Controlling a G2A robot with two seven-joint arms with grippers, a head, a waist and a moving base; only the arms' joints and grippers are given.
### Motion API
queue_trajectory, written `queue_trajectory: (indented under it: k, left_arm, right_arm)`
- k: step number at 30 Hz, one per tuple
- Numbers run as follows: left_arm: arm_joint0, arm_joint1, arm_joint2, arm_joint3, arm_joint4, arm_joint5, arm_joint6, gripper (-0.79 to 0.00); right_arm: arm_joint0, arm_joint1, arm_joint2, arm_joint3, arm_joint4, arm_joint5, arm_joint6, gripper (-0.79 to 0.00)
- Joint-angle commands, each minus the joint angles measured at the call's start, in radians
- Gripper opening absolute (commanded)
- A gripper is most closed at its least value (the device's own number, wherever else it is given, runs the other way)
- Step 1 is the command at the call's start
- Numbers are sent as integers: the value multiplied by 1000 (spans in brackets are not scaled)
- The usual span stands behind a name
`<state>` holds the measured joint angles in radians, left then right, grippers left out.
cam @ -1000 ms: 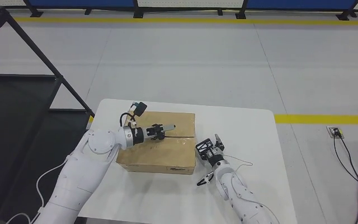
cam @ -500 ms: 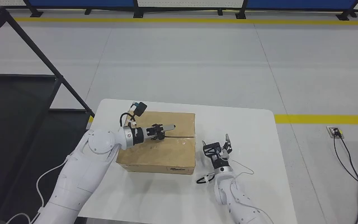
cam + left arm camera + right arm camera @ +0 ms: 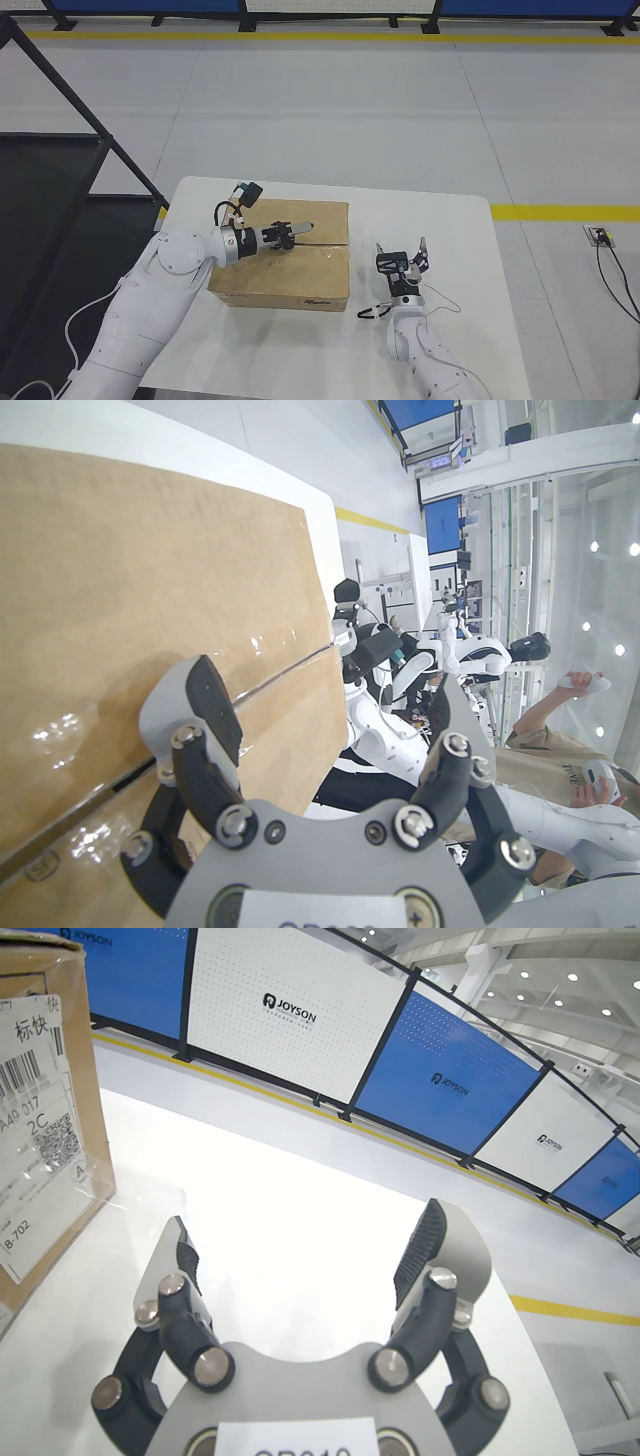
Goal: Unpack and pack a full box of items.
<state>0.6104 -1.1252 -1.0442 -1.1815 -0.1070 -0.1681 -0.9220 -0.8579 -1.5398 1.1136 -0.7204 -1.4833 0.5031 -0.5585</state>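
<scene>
The box [image 3: 285, 262], closed and taped along its seam [image 3: 280, 672], is being borne by the white table [image 3: 440, 225]. The left gripper [image 3: 325, 677] is being held over the box's top, jaws apart with nothing between them. One dark pad [image 3: 215, 700] is being shown lying over the seam; whether it touches the cardboard cannot be told. The right gripper [image 3: 309, 1218] is being held above the table, near the box's side bearing a label [image 3: 35, 1128], jaws apart and empty.

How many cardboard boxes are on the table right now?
1. The cardboard box sits on the left half of the table, flaps taped shut, with the left gripper above its seam. Contents are hidden.
</scene>
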Motion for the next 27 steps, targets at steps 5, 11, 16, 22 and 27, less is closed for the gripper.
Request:
queue_trajectory:
  k: [5, 11, 16, 22, 27]
  left_arm:
    - [0, 0, 0, 0, 0, 0, 0, 0]
    - [0, 0, 0, 0, 0, 0, 0, 0]
    - [0, 0, 0, 0, 0, 0, 0, 0]
    - [0, 0, 0, 0, 0, 0, 0, 0]
    - [0, 0, 0, 0, 0, 0, 0, 0]
  right_arm:
    - [14, -2, 17, 19, 18, -20, 19, 0]
    - [64, -4, 32, 61, 20, -36, 34, 0]
    - [61, -10, 38, 39, 23, 17, -21, 0]
    - [17, -17, 39, -44, 11, 87, -84, 0]
    - [-27, -24, 41, -133, 7, 159, -107, 0]
